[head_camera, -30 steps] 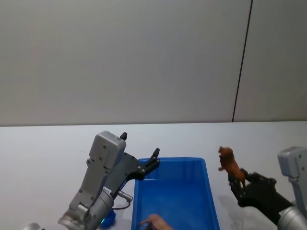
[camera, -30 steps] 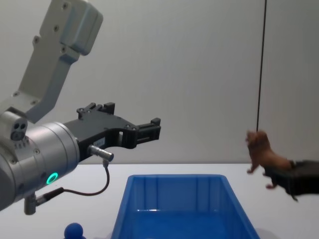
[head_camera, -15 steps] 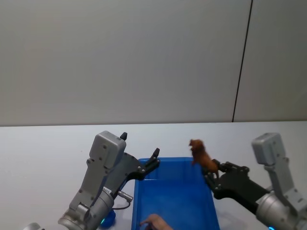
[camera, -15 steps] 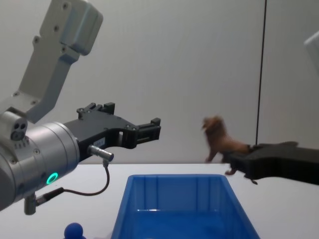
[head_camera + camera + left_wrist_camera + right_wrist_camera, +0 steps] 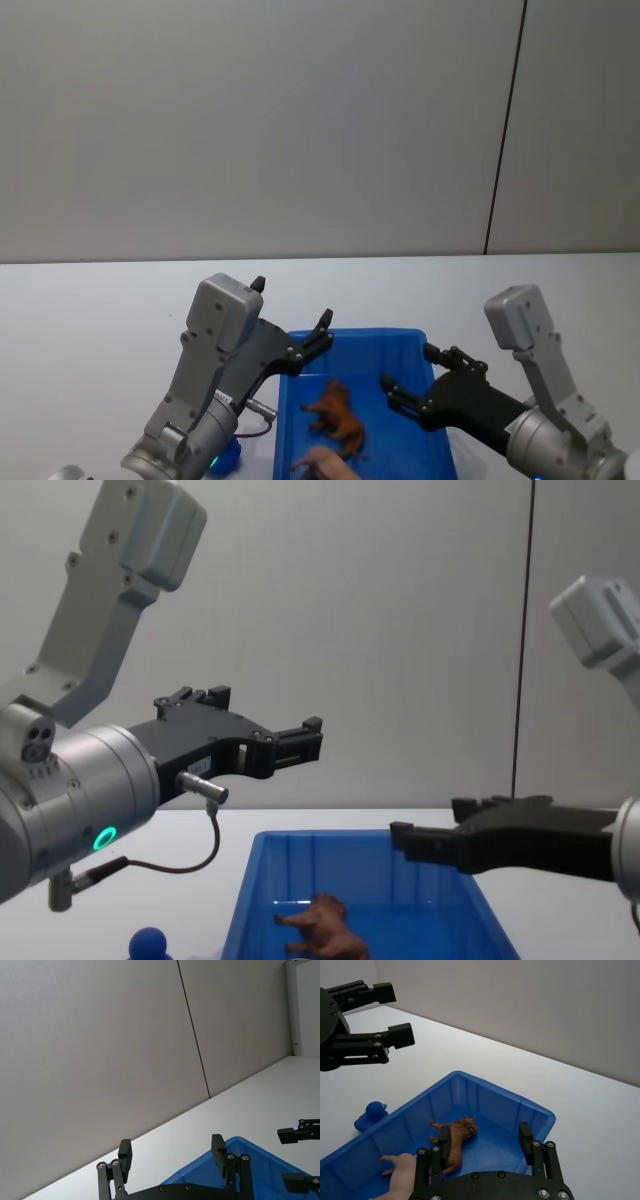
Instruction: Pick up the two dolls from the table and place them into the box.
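Observation:
The brown lion doll (image 5: 335,412) (image 5: 452,1140) (image 5: 320,925) lies on the floor of the blue box (image 5: 360,336) (image 5: 490,1102) (image 5: 370,865) (image 5: 240,1147), touching no gripper. My right gripper (image 5: 410,368) (image 5: 479,1142) (image 5: 432,820) hovers open above the box's right side with nothing between its fingers. The dark-blue doll (image 5: 225,455) (image 5: 370,1112) (image 5: 148,944) stands on the table just left of the box. Held high over the box's left far corner, my left gripper (image 5: 292,302) (image 5: 171,1145) (image 5: 270,720) (image 5: 395,1012) is open and empty.
A pale pink figurine (image 5: 325,465) (image 5: 402,1172) lies in the near end of the box. The white table (image 5: 100,310) stretches back to a grey wall. My left arm's body (image 5: 70,790) looms above the blue doll.
My right gripper carried the lion leftward over the box and opened. The lion dropped onto the box floor. The left arm has not moved.

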Controlling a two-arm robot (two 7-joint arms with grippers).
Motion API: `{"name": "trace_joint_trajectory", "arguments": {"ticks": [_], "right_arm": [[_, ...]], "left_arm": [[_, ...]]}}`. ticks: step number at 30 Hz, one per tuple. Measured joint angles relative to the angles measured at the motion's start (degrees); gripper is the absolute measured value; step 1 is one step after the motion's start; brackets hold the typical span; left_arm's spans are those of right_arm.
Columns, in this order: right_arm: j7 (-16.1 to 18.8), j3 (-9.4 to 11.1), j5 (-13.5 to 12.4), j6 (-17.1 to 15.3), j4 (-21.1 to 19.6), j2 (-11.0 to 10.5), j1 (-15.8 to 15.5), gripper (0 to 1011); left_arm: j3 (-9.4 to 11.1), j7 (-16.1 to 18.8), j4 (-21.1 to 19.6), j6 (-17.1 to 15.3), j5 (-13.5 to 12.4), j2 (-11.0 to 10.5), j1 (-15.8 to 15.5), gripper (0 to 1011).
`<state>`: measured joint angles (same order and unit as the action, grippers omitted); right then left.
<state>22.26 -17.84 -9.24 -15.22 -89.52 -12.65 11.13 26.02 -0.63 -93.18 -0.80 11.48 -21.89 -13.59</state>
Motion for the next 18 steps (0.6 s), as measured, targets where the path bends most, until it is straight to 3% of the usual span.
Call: {"name": "trace_joint_trajectory", "arguments": {"ticks": [8,18], "right_arm": [[-0.4,1.0,-0.4,0.5,-0.5,-1.6,-0.9,996],[-1.5,3.1,-2.6,2.3,-3.0,-5.0,-3.9,1001]], "left_arm": [[0.0,0.0,0.0,0.0,0.0,0.0,0.0,1001],[0.0,0.0,0.0,0.0,0.0,0.0,0.0,1002]]}}
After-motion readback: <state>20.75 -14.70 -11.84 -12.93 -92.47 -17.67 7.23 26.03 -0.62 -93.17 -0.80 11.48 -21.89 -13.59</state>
